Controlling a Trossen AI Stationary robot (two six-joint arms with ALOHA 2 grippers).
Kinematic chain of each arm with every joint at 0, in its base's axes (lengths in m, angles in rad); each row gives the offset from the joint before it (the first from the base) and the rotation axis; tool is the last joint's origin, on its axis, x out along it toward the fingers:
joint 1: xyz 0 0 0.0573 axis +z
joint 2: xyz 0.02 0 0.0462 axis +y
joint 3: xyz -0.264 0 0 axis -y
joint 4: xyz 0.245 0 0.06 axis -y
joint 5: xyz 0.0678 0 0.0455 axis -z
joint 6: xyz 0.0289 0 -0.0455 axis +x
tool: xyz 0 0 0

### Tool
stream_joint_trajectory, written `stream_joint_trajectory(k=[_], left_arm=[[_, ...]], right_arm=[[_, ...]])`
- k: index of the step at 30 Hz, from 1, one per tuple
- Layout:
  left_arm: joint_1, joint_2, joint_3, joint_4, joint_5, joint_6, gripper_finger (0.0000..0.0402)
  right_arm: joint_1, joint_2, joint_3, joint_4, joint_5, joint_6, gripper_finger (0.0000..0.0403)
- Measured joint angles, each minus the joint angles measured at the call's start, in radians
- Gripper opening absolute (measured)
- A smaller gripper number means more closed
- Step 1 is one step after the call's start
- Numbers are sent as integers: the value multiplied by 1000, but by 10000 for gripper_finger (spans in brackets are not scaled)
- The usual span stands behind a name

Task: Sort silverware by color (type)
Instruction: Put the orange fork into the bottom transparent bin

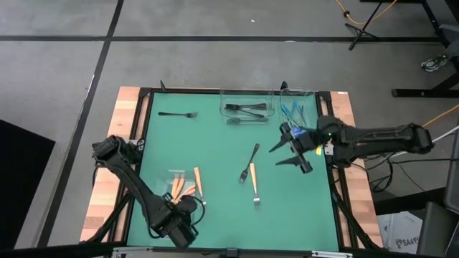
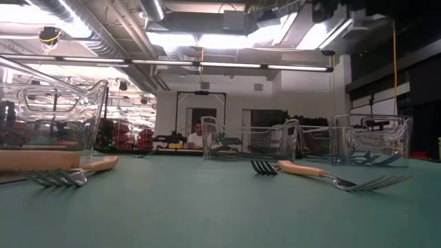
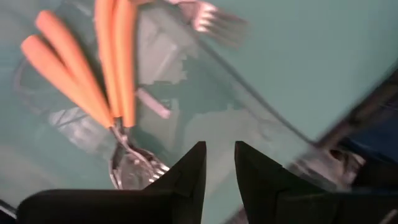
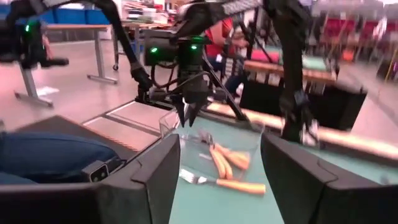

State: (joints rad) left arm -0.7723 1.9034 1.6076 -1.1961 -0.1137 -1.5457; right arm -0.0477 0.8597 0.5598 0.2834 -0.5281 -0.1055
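Observation:
A clear tray (image 1: 176, 183) near the table's front left holds several orange-handled forks (image 3: 109, 68). My left gripper (image 3: 219, 168) hangs above this tray, pointing down, open by a narrow gap with nothing in it. An orange-handled fork (image 1: 198, 183) lies by the tray's right side, and a second one (image 1: 254, 188) lies on the mat mid-table. Beside that second fork lies a black fork (image 1: 249, 163), and another black fork (image 1: 178, 114) lies at the far left. My right gripper (image 1: 287, 154) stands level at the right, half open and holding nothing.
A clear tray (image 1: 247, 107) with black forks stands at the far middle. Beside it, at the far right, a clear tray (image 1: 300, 111) holds blue utensils. Green mat (image 1: 215, 143) with forks on it lies between the arms. A person sits in the room beyond the table.

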Motion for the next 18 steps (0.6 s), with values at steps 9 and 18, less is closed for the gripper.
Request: stream_joint_trajectory(k=[9, 18], left_arm=[[0, 0, 139, 1, -47, 110, 77], [18, 0, 163, 8, -161, 170, 77]], right_arm=[[161, 25, 1, -4, 99, -61, 218], [285, 203, 80, -118, 260, -238, 218]])
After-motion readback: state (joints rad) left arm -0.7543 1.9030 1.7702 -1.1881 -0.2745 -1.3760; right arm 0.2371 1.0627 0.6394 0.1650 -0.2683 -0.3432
